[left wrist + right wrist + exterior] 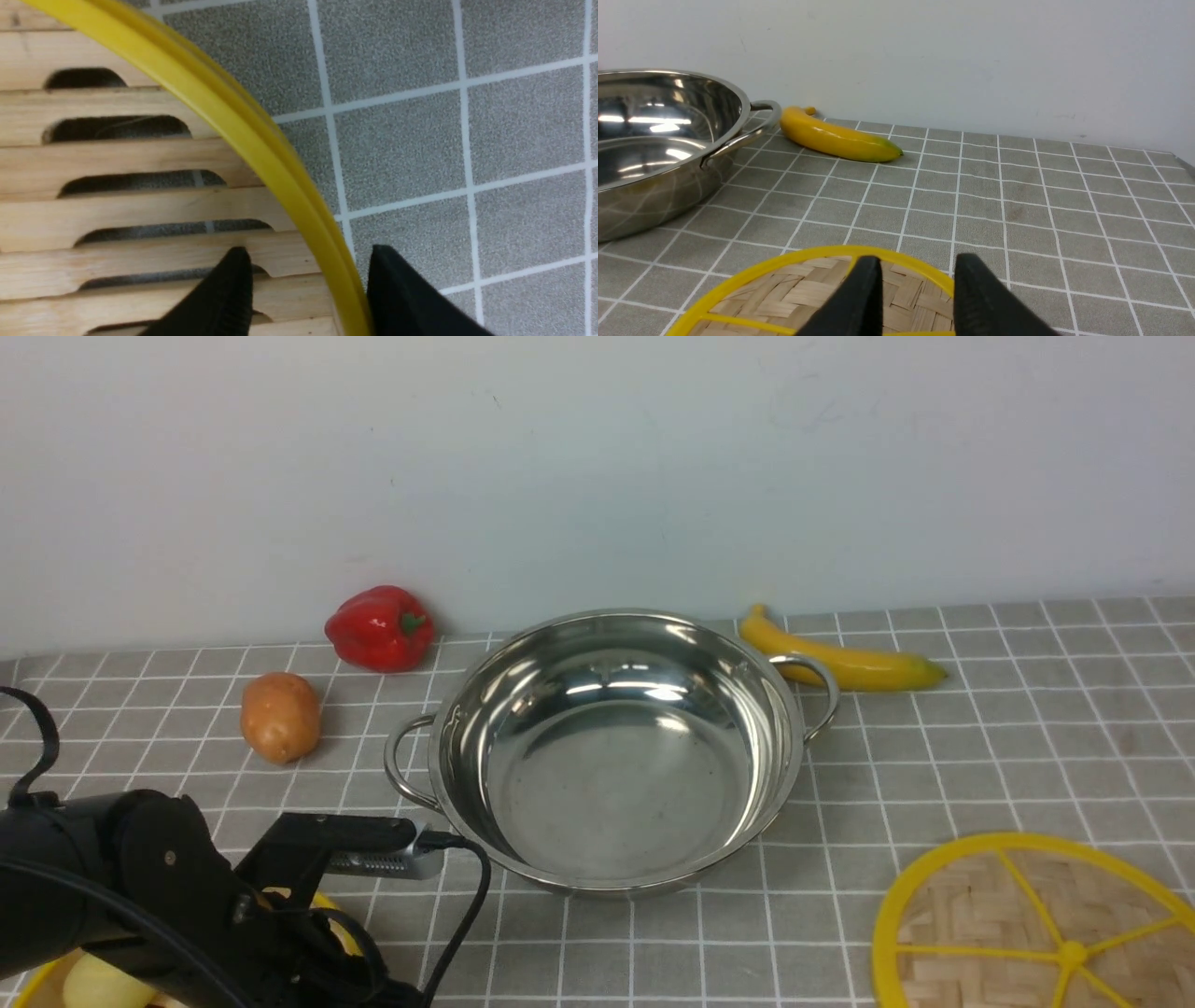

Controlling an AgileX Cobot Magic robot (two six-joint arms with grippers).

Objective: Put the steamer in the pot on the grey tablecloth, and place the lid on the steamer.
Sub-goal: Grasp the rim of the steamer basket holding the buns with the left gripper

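At the robot's left, the left gripper had its fingers apart astride the rim of the steamer, one inside, one outside.

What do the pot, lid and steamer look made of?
Pot: polished metal, likely stainless steel; mirror-like reflections.
Lid: matte woven strips, bamboo by the look; glossy yellow rim and spokes, probably plastic.
Steamer: pale slats with visible grain, wood or bamboo; smooth yellow rim, plastic-looking.

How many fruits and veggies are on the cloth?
3: a red bell pepper by the wall, a potato in front of it, a banana behind the pot's right handle. The left arm may hide more.
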